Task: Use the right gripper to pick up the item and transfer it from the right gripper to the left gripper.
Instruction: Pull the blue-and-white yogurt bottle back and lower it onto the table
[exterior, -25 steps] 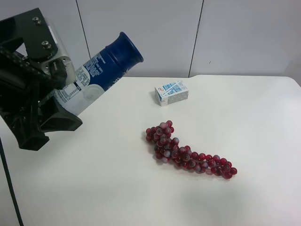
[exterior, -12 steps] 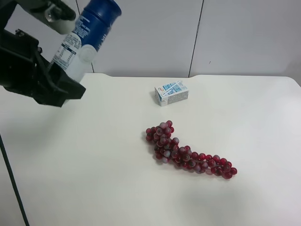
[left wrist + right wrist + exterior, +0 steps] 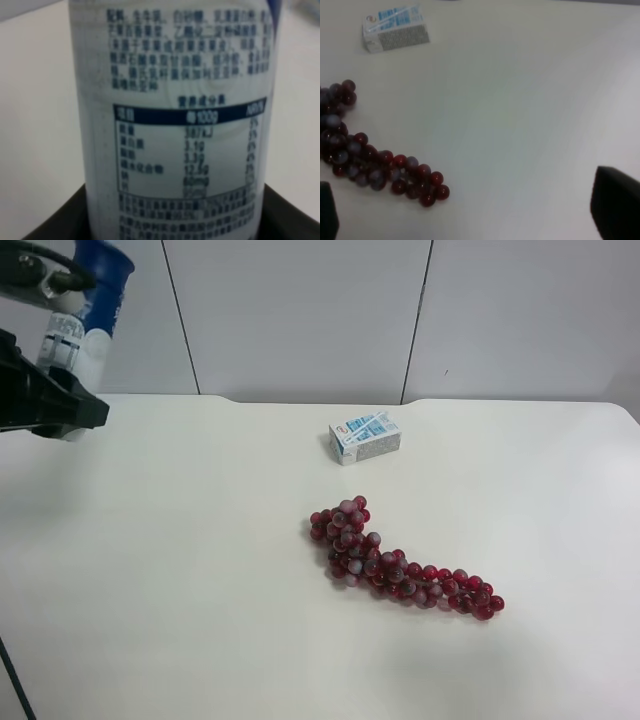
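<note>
Observed: the item (image 3: 88, 300) stands upright in the left gripper (image 3: 55, 390), raised above the table (image 3: 200, 620) at the exterior high view's left edge. The left wrist view shows black fingers (image 3: 292, 215) clamped on both sides of the label. The right gripper (image 3: 470, 210) is spread wide and empty, away from the grape bunch (image 3: 375, 165). Handover looks complete, so hold the clamp firm, the item vertical, and the right arm well clear.

Blue-capped bottle (image 3: 88, 300) near upright, clamped in left end effector (image 3: 172, 220).
</note>
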Controlling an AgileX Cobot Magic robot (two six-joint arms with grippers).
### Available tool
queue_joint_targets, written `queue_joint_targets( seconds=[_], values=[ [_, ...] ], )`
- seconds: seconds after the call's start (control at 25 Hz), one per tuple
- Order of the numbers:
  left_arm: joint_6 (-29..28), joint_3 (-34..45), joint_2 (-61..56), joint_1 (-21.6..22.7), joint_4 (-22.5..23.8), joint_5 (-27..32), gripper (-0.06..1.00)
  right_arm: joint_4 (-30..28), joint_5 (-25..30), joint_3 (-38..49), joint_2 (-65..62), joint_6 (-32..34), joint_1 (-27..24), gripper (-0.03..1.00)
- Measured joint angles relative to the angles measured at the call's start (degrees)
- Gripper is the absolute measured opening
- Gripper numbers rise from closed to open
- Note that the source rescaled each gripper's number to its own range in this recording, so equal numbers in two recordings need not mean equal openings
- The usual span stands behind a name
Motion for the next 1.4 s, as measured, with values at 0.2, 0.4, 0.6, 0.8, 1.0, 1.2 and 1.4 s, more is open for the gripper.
queue_joint_targets(
  seconds=[0.2,0.4,0.6,0.8,1.0,1.2,1.4],
  values=[
    [1.4,4.0,3.1,8.5,0.0,-3.4,0.01,0.0,0.0,0.0,0.0,0.0,0.0,1.00],
    [2.7,4.5,8.4,13.2,0.0,-6.9,0.01,0.0,0.0,0.0,0.0,0.0,0.0,1.00],
    [2.8,4.5,16.3,14.2,0.0,-10.3,0.01,0.0,0.0,0.0,0.0,0.0,0.0,1.00],
    [2.8,4.5,23.5,14.2,0.0,-14.5,0.01,0.0,0.0,0.0,0.0,0.0,0.0,1.00],
    [1.7,4.5,28.8,14.2,0.0,-17.9,0.01,0.0,0.0,0.0,0.0,0.0,0.0,1.00],
    [0.0,4.4,35.1,14.2,-0.1,-21.8,0.01,0.0,0.0,0.0,0.0,0.0,0.0,1.00],
    [-0.3,4.3,39.3,14.2,-0.2,-23.6,0.01,0.0,0.0,0.0,0.0,0.0,0.0,1.00]
  ],
)
